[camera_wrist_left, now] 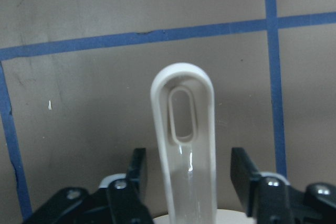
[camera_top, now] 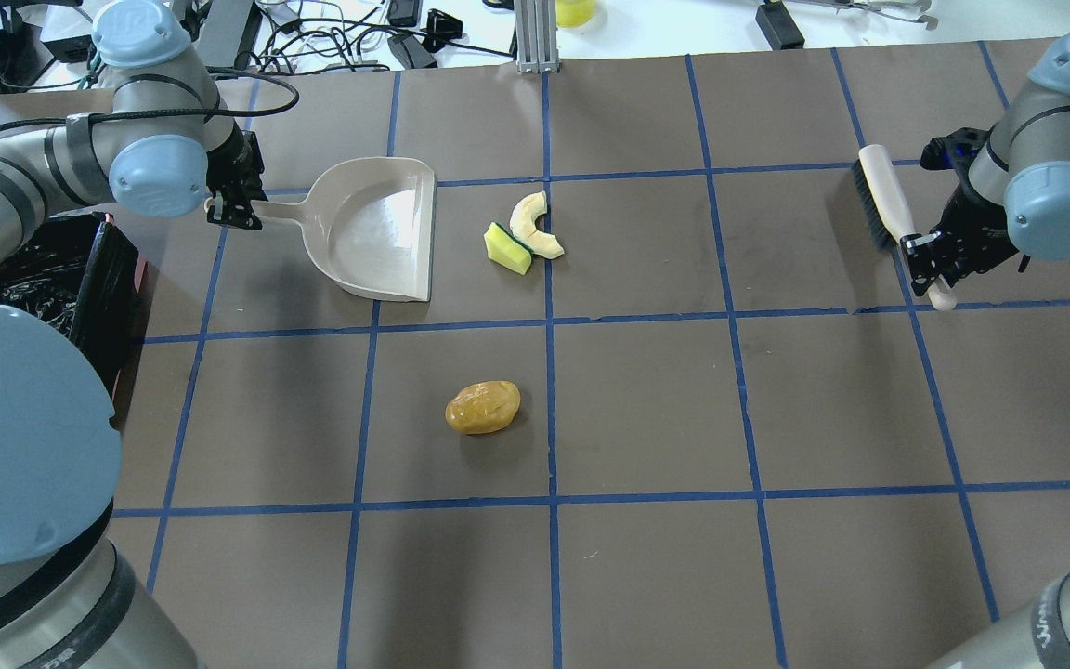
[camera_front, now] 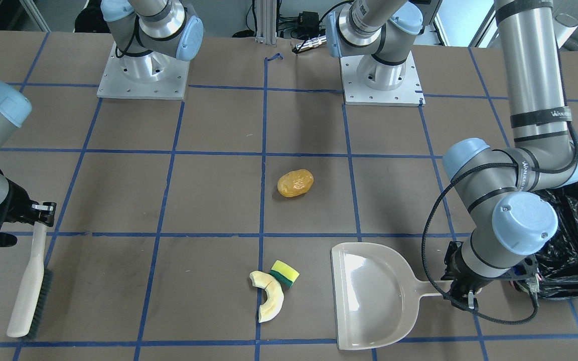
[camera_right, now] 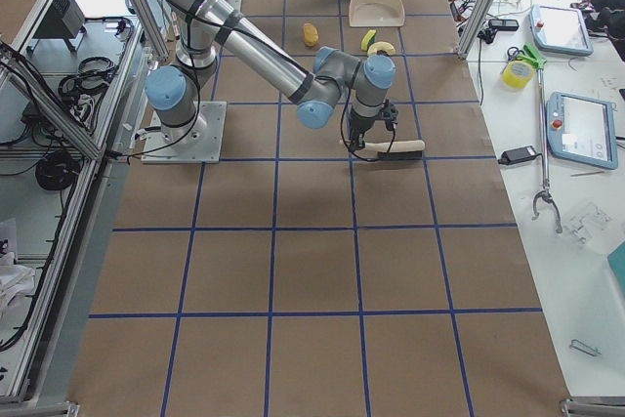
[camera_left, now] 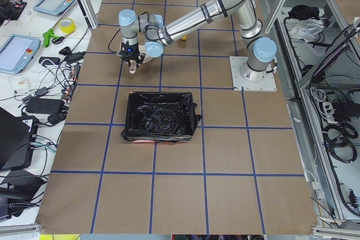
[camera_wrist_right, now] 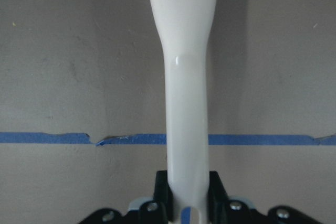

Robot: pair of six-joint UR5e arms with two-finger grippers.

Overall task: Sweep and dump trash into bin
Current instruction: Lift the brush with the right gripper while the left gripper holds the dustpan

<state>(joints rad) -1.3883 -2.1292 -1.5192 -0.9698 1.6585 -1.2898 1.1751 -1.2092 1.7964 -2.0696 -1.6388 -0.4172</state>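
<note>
Preparing to sweep: right gripper [camera_top: 930,260] clamps the brush [camera_top: 879,195]; left gripper [camera_top: 233,200] straddles the dustpan [camera_top: 377,232] handle, jaws apart. We note the trash [camera_top: 532,223] mid-table, the bin [camera_left: 157,116] at the left edge. Next, we judge: close left.

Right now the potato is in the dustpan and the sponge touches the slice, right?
No. The overhead view shows the potato on the table, apart from the dustpan. The sponge does touch the slice.
</note>
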